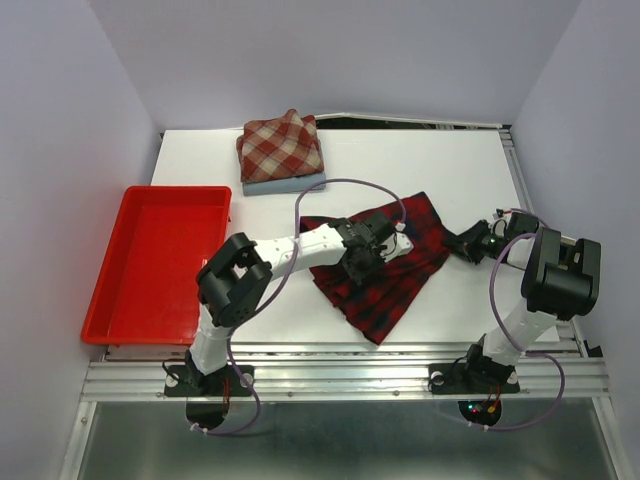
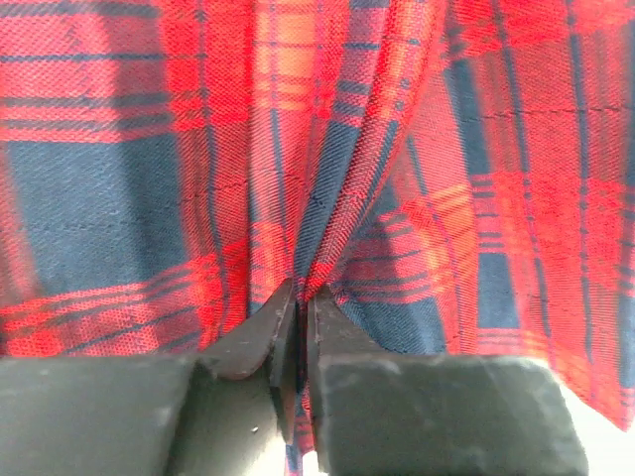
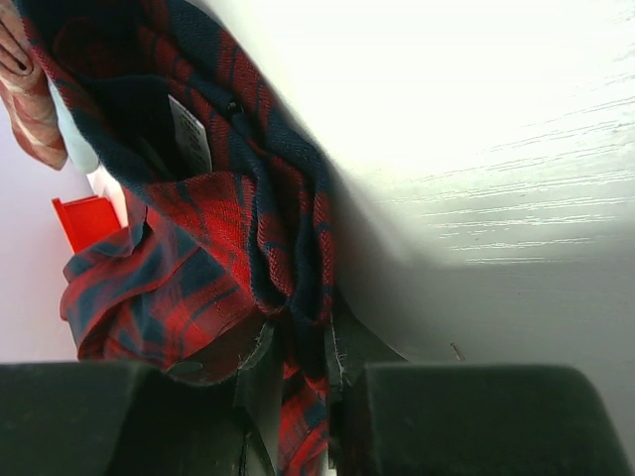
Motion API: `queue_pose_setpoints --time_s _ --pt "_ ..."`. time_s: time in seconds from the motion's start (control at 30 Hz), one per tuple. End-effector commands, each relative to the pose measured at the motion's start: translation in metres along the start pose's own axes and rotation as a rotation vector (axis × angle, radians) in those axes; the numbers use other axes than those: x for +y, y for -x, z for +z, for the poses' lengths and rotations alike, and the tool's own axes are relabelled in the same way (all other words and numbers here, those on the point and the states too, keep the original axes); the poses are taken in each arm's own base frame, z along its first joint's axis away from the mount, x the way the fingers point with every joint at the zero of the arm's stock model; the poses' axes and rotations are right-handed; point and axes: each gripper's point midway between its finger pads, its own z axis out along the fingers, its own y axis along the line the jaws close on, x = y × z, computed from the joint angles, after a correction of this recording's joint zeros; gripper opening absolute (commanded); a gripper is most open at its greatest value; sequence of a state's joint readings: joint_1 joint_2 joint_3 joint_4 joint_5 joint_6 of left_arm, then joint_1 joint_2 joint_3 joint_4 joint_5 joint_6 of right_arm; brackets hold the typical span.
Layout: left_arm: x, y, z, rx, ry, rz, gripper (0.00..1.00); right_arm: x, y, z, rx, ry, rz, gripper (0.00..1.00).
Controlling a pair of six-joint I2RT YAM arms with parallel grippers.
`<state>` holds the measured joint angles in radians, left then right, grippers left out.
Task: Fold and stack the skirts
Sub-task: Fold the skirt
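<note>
The red and navy plaid skirt [image 1: 385, 268] lies rumpled in the middle of the table. My left gripper [image 1: 362, 262] sits over its middle, shut on a pinched fold of the plaid cloth [image 2: 327, 228]. My right gripper [image 1: 452, 240] is at the skirt's right edge, shut on a bunched edge of the plaid cloth [image 3: 288, 288]. The brick-red and cream check skirt [image 1: 281, 146] lies folded on top of the light blue skirt [image 1: 285, 184] at the back of the table.
A red plastic tray [image 1: 155, 262] stands at the left side of the table; a corner of it shows in the right wrist view [image 3: 84, 218]. White table surface [image 1: 440, 170] lies between the plaid skirt and the back wall.
</note>
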<state>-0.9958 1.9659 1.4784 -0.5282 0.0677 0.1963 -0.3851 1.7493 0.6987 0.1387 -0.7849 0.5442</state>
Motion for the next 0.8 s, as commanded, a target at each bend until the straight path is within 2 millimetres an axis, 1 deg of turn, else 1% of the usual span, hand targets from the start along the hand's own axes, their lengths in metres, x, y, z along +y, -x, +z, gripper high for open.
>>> queue_pose_setpoints --time_s 0.0,0.03,0.07,0.13,0.17,0.2,0.23,0.27,0.3,0.33,0.37,0.4,0.43,0.47,0.5,0.57,0.6,0.63,0.67,0.7,0.77 --pt "0.014 0.004 -0.014 -0.011 0.029 -0.047 0.03 -0.004 0.005 -0.002 -0.030 -0.037 -0.044 0.01" --pt "0.013 0.006 -0.022 -0.020 0.022 -0.042 0.00 -0.004 0.004 -0.002 -0.031 -0.038 -0.041 0.01" --pt "0.010 0.016 -0.030 -0.044 0.000 -0.033 0.00 -0.004 0.004 -0.003 -0.033 -0.035 -0.043 0.01" --pt "0.005 0.017 -0.045 -0.039 -0.033 -0.010 0.00 -0.003 0.005 -0.003 -0.036 -0.032 -0.041 0.01" --pt "0.000 0.027 -0.055 -0.067 -0.066 0.000 0.00 -0.002 0.005 -0.002 -0.039 -0.030 -0.041 0.01" --pt "-0.003 0.030 -0.062 -0.074 -0.086 0.009 0.00 -0.002 0.006 -0.003 -0.042 -0.028 -0.043 0.01" --pt "-0.009 0.037 -0.077 -0.088 -0.121 0.024 0.00 -0.002 0.006 -0.003 -0.045 -0.030 -0.041 0.01" --pt "-0.012 0.032 -0.080 -0.075 -0.142 0.032 0.00 -0.002 0.006 -0.003 -0.045 -0.028 -0.039 0.01" --pt "-0.014 0.042 -0.091 -0.102 -0.154 0.043 0.00 -0.002 0.006 -0.003 -0.047 -0.027 -0.039 0.01" --pt "-0.017 0.040 -0.099 -0.088 -0.173 0.064 0.00 -0.001 0.005 -0.003 -0.048 -0.026 -0.039 0.01" --pt "-0.020 0.041 -0.104 -0.089 -0.189 0.072 0.00 -0.001 0.005 -0.004 -0.050 -0.027 -0.038 0.01" --pt "-0.026 0.048 -0.113 -0.111 -0.226 0.084 0.00 0.000 0.006 -0.004 -0.053 -0.026 -0.040 0.01" --pt "-0.030 0.043 -0.115 -0.085 -0.248 0.089 0.00 -0.001 0.006 -0.005 -0.058 -0.030 -0.038 0.01" --pt "-0.039 0.049 -0.122 -0.102 -0.290 0.107 0.00 0.001 0.008 -0.006 -0.066 -0.027 -0.044 0.01" --pt "-0.045 0.048 -0.124 -0.096 -0.315 0.117 0.00 0.001 0.008 -0.006 -0.067 -0.026 -0.046 0.01" --pt "-0.069 0.043 -0.125 -0.081 -0.397 0.148 0.00 0.001 0.008 -0.006 -0.069 -0.029 -0.042 0.01" --pt "-0.078 0.039 -0.122 -0.064 -0.421 0.161 0.00 0.001 0.008 -0.006 -0.069 -0.029 -0.042 0.01" --pt "-0.086 0.032 -0.113 -0.030 -0.444 0.169 0.00 0.000 0.008 -0.006 -0.071 -0.033 -0.044 0.01" --pt "-0.099 0.018 -0.104 0.013 -0.489 0.175 0.00 0.000 0.008 -0.006 -0.072 -0.034 -0.045 0.01" --pt "-0.105 0.013 -0.097 0.027 -0.507 0.168 0.00 0.000 0.008 -0.006 -0.072 -0.036 -0.044 0.01" --pt "-0.115 0.015 -0.085 0.005 -0.535 0.164 0.00 0.000 0.009 -0.007 -0.079 -0.040 -0.047 0.01"
